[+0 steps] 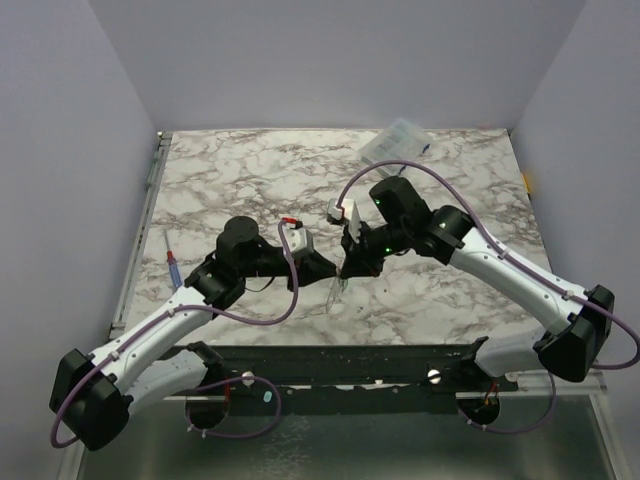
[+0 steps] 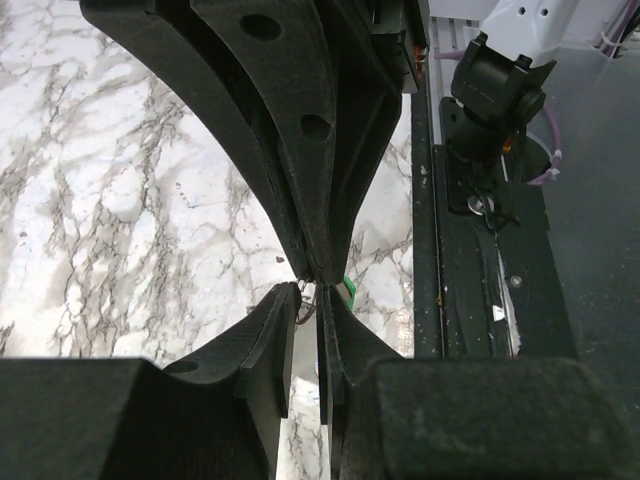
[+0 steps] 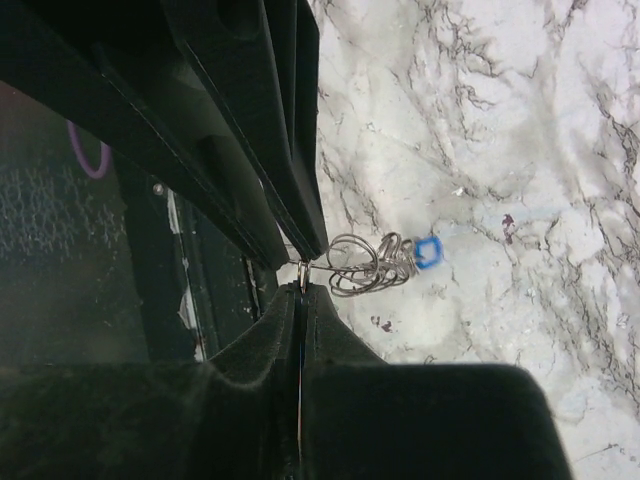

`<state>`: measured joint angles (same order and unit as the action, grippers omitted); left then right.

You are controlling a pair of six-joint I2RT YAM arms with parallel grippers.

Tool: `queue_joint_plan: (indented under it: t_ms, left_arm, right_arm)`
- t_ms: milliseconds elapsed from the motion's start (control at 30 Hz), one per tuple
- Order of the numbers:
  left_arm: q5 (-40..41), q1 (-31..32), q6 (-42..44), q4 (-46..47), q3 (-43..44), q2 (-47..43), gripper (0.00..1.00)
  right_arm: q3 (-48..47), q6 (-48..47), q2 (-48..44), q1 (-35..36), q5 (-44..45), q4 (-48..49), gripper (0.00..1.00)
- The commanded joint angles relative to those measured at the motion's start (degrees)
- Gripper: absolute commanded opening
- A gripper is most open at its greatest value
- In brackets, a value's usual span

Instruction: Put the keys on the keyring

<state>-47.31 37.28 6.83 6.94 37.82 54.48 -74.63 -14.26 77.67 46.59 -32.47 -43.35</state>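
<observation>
Left hand (image 2: pixel 315 278) slightly open near green key (image 2: pixel 350 290); right hand (image 3: pixel 300 262) pinched on keyring (image 3: pixel 360 265) | marble table (image 1: pixel 250 170); lilac walls (image 1: pixel 330 60)

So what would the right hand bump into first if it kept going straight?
Probably the marble table. The right hand tilts down at it, with only the pinched keyring and blue key dangling ahead. The left hand sits very close beside it, so depth is unclear.

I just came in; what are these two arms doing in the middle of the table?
The right gripper is shut on the keyring, thin wire loops over the marble table, with the blue key at its far end. The left gripper is slightly open, seemingly near the green key; only a green edge shows. The grippers meet at mid-table, and the green key is not visibly on the ring.
</observation>
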Motion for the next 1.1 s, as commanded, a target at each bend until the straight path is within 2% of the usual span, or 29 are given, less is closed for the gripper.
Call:
queue_joint_plan:
  t_ms: [0,167,300,467,867,1067]
  left_arm:
    - [-2.2,0.9,-0.4,0.9,0.8,0.7,0.20]
    - [-0.3,0.9,0.0,0.9,0.3,0.1,0.21]
    - [0.5,1.0,0.2,0.9,0.1,0.3,0.30]
    - [0.1,1.0,-0.4,0.9,0.4,1.2,0.32]
    - [-0.3,1.3,-1.1,1.0,0.6,2.1,0.23]
    - [-1.2,1.3,-1.1,1.0,0.6,2.1,0.22]
  right_arm:
    - [1.2,-1.2,-1.9,1.1,-1.7,3.0,0.01]
    - [1.8,-1.2,-2.8,1.5,-1.7,3.6,0.01]
    - [2.1,-1.2,-3.2,1.7,-1.7,4.0,0.01]
    - [2.4,-1.2,-3.7,2.2,-2.5,4.5,0.01]
    - [3.8,-2.2,-5.6,2.9,-3.4,6.1,0.01]
    - [4.8,-3.0,-6.7,3.1,-4.0,7.2,0.01]
